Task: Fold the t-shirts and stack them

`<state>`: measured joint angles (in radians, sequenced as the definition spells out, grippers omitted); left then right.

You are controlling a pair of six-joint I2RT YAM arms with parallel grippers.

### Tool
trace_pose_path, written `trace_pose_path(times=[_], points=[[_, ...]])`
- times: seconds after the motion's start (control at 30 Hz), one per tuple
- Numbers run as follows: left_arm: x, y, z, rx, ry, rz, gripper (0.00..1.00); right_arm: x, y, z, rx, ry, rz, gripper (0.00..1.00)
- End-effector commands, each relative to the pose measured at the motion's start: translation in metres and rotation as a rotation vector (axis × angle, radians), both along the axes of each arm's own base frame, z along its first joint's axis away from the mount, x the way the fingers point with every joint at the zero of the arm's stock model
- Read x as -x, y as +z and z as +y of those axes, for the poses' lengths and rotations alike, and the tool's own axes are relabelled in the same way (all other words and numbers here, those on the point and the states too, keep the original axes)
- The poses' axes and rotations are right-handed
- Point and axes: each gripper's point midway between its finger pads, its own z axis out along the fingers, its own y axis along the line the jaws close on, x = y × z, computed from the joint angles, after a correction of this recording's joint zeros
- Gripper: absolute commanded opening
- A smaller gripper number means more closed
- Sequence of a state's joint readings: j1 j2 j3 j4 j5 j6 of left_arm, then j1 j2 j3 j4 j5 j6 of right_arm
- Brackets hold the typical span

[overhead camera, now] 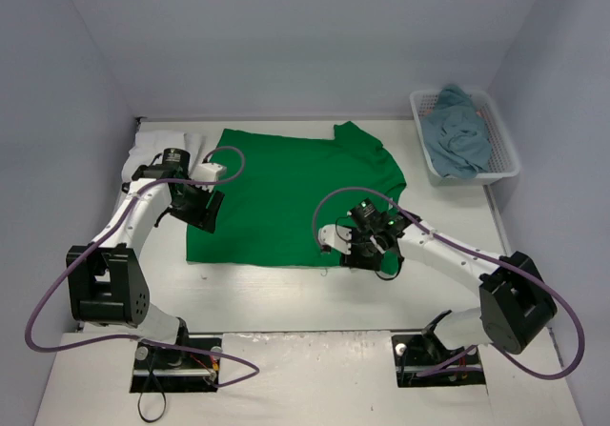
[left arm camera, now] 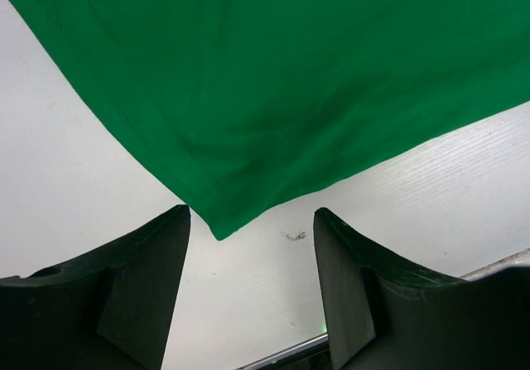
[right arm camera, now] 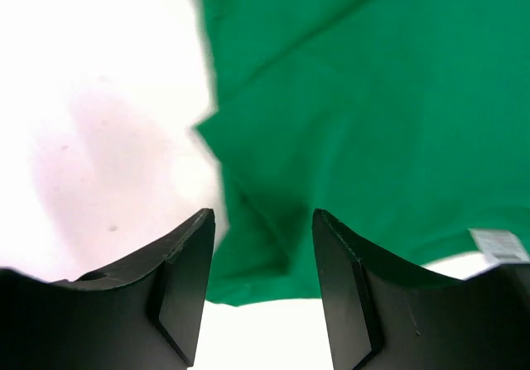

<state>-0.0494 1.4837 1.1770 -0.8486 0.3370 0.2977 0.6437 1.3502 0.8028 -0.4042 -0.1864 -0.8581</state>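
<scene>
A bright green t-shirt (overhead camera: 286,197) lies spread flat on the table's middle. My left gripper (overhead camera: 203,213) hovers open at its left edge; in the left wrist view a corner of the green shirt (left arm camera: 273,97) points between the open left gripper (left arm camera: 252,221) fingers without touching them. My right gripper (overhead camera: 368,253) is open over the shirt's near right part. The right wrist view shows the right gripper (right arm camera: 263,221) above a folded hem of the green shirt (right arm camera: 373,122), holding nothing. A white t-shirt (overhead camera: 152,148) lies at the back left. A teal-blue t-shirt (overhead camera: 457,138) sits in the basket.
The white lattice basket (overhead camera: 507,164) stands at the back right corner. Grey walls close in the table on three sides. A white label (right arm camera: 498,246) shows on the green shirt near the right finger. Bare white tabletop (overhead camera: 286,293) lies between shirt and arm bases.
</scene>
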Motion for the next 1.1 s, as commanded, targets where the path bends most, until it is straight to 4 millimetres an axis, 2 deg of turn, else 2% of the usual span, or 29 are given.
trace_pose_path(times=[0.0, 0.3, 0.63, 0.7, 0.83, 1.07], points=[[-0.021, 0.024, -0.003, 0.028, 0.003, -0.071, 0.56, 0.011, -0.013, -0.002, 0.071, 0.054, 0.04, 0.48], [-0.022, 0.019, -0.004, 0.03, -0.016, -0.062, 0.56, 0.015, -0.017, 0.025, 0.049, 0.094, 0.052, 0.47], [-0.018, 0.003, -0.003, 0.024, -0.023, -0.051, 0.56, 0.015, -0.029, 0.032, 0.053, 0.098, 0.065, 0.46], [-0.018, 0.002, -0.003, 0.024, -0.023, -0.05, 0.56, 0.012, -0.028, 0.034, 0.048, 0.092, 0.051, 0.45], [-0.02, 0.003, -0.003, 0.025, -0.021, -0.053, 0.56, 0.008, -0.026, 0.04, 0.026, 0.086, 0.041, 0.37], [-0.019, 0.003, -0.003, 0.023, -0.022, -0.055, 0.56, -0.003, -0.021, 0.049, -0.001, 0.071, 0.016, 0.39]])
